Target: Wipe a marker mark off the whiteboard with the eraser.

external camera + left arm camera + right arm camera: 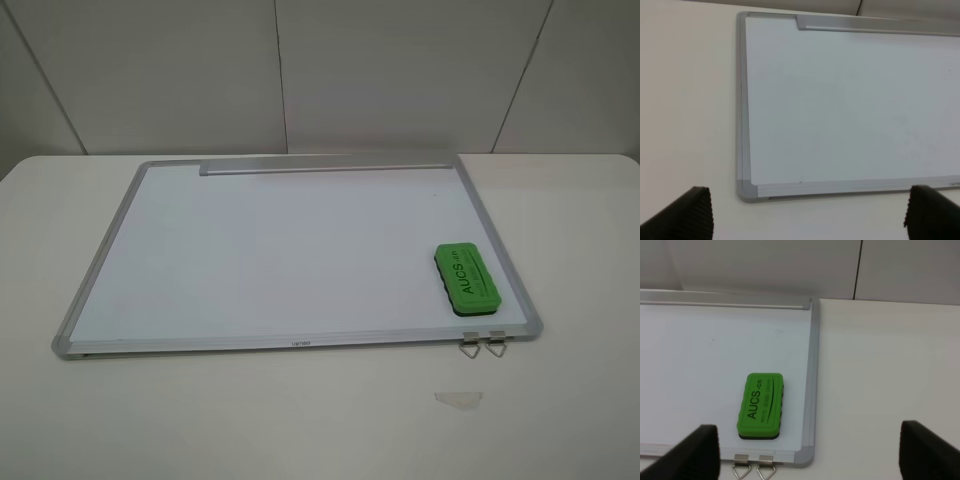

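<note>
The whiteboard [280, 250] lies flat on the table, its grey tray strip [325, 166] along the far edge. The green eraser [466, 279] rests lettering up on the board's near right corner, untouched. No marker mark shows anywhere on the board; only a tiny faint dot [434, 189] is visible near the far right. The exterior view shows neither arm. In the right wrist view my right gripper [810, 452] is open, back from the eraser [760, 405]. In the left wrist view my left gripper [810, 220] is open before the board's near left corner [746, 189].
Two small metal clips [483, 345] stick out from the board's near edge below the eraser. A small pale translucent scrap [458, 399] lies on the white table in front of them. A panelled wall stands behind the table.
</note>
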Motion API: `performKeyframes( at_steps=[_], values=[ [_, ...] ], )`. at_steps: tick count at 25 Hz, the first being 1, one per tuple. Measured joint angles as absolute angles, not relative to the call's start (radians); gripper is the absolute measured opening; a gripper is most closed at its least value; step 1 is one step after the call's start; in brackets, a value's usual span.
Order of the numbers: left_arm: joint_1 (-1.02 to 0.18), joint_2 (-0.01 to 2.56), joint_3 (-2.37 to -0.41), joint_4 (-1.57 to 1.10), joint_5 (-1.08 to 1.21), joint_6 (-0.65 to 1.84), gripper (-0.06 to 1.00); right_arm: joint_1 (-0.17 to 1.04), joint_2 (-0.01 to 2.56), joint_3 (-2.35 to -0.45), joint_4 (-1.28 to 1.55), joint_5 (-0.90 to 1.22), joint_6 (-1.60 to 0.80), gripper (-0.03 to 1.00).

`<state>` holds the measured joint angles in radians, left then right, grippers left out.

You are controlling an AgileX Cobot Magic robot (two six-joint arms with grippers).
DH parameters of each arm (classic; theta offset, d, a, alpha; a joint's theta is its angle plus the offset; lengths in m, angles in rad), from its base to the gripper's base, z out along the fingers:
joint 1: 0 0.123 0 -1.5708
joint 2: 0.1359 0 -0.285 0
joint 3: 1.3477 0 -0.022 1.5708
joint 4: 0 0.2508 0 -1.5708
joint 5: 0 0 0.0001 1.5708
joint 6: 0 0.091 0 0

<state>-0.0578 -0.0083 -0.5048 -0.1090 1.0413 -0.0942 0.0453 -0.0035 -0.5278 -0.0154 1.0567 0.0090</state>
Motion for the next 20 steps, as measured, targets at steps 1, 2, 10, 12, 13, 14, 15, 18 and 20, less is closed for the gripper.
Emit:
performKeyframes(
  at_steps=[1,2,10,12,13,14,15,18,20],
  values=[
    [-0.058,-0.008,-0.505,-0.109,1.041,-0.094,0.78,0.045,-0.003,-0.528,-0.015,1.057,0.009,0.73],
    [-0.058,-0.008,-0.505,-0.109,1.041,-0.094,0.78,0.045,-0.003,-0.528,-0.015,1.057,0.009,0.73],
    [-0.058,-0.008,-0.505,-0.109,1.041,-0.094,0.78,0.045,-0.003,-0.528,-0.015,1.057,0.009,0.73],
    [-0.058,-0.008,-0.505,-0.109,1.041,-0.094,0.78,0.045,-0.003,-0.528,-0.015,1.057,0.009,0.73],
    [-0.058,-0.008,-0.505,-0.109,1.041,-0.094,0.78,0.045,-0.003,-0.528,-0.015,1.057,0.009,0.73],
    [-0.058,-0.008,-0.505,-0.109,1.041,-0.094,0.78,0.045,-0.003,-0.528,-0.015,1.057,0.009,0.73],
    [-0.058,-0.008,-0.505,-0.109,1.041,-0.094,0.78,0.045,-0.003,-0.528,-0.015,1.057,0.009,0.73],
    [-0.058,-0.008,-0.505,-0.109,1.041,-0.094,0.78,0.045,-0.003,-0.528,-0.015,1.057,0.009,0.73],
    [-0.058,-0.008,-0.505,-0.109,1.041,-0.094,0.78,0.045,-0.003,-0.528,-0.015,1.057,0.009,0.73]
  ],
)
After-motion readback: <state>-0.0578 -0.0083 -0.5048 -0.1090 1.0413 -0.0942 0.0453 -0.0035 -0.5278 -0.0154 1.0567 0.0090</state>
